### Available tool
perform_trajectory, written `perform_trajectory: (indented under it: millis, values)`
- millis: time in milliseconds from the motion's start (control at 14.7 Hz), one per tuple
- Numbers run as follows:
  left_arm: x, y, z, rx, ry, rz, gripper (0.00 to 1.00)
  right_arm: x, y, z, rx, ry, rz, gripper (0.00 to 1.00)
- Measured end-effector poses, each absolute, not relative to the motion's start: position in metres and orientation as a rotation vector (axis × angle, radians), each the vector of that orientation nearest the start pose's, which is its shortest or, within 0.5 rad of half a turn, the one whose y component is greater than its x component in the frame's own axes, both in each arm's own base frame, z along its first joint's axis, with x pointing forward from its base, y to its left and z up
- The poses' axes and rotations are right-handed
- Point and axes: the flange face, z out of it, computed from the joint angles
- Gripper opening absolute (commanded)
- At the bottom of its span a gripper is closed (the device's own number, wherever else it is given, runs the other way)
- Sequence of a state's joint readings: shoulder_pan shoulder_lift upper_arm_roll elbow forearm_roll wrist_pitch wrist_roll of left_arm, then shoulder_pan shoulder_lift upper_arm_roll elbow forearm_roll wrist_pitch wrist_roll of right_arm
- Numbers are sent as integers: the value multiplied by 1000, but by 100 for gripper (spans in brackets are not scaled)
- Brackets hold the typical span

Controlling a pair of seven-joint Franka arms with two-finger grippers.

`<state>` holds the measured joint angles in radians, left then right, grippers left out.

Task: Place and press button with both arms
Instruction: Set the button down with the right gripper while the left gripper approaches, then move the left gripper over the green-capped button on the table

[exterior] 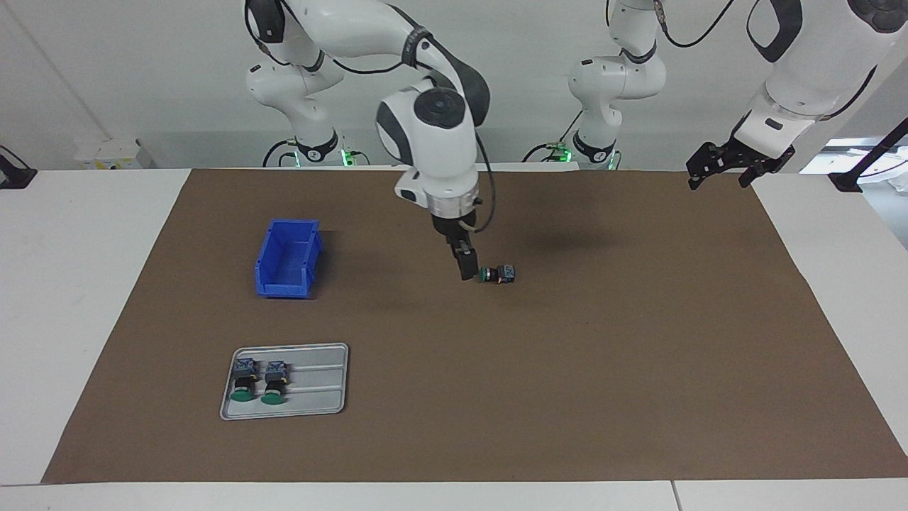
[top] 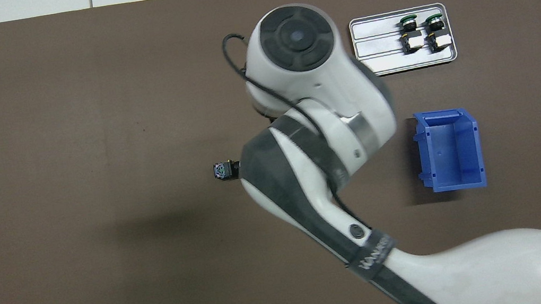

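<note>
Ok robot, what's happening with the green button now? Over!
Right gripper open, raised near button lying on mat. Left gripper open, waiting high at table's edge. Nothing in the way.

A brown mat (exterior: 567, 369) covers the white table (exterior: 64, 284). On it a bright blue bin (exterior: 287, 259) sits at twelve o'clock from a pale grey ribbed tray (exterior: 319, 383). The tray holds two buttons (exterior: 259, 383) with green caps, black barrels and blue-grey blocks. A third button (exterior: 498, 274) of the same colours lies mid-mat. The arms are glossy white with black joints; the right gripper (exterior: 464, 270) and left gripper (exterior: 731, 167) are black.
</note>
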<state>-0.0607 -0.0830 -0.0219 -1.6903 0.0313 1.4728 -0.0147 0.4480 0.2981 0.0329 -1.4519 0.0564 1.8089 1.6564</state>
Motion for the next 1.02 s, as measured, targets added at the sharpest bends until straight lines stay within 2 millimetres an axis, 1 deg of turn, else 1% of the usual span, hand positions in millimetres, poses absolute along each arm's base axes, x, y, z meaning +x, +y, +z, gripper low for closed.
perform_trajectory:
  millis: [68, 136, 273, 409, 478, 614, 750, 887, 955, 1023]
  values:
    - [514, -42, 604, -3092, 50, 208, 100, 586, 276, 539, -2594, 1634, 41, 99]
    - [513, -49, 602, -3089, -7, 210, 100, 587, 245, 555, -2652, 1551, 41, 99]
    - [510, -76, 596, -3075, -112, 212, 100, 585, 186, 586, -2755, 1381, 42, 99]
    - [506, -104, 587, -3057, -212, 206, 100, 574, 131, 613, -2872, 1163, 68, 99]
    - [504, -116, 582, -3050, -260, 202, 100, 565, 106, 625, -2932, 1025, 90, 99]
    - [499, -143, 572, -3038, -376, 188, 100, 551, 64, 645, -3007, 781, 106, 99]
    - [495, -166, 563, -3041, -490, 183, 100, 542, 21, 654, -3037, 636, 123, 99]
    - [494, -189, 551, -3021, -627, 179, 100, 538, -17, 649, -3056, 497, 148, 99]
    - [495, -200, 543, -3003, -692, 177, 100, 537, -29, 643, -3061, 437, 164, 99]
    - [495, -210, 535, -2985, -744, 180, 100, 537, -34, 638, -3064, 395, 179, 99]
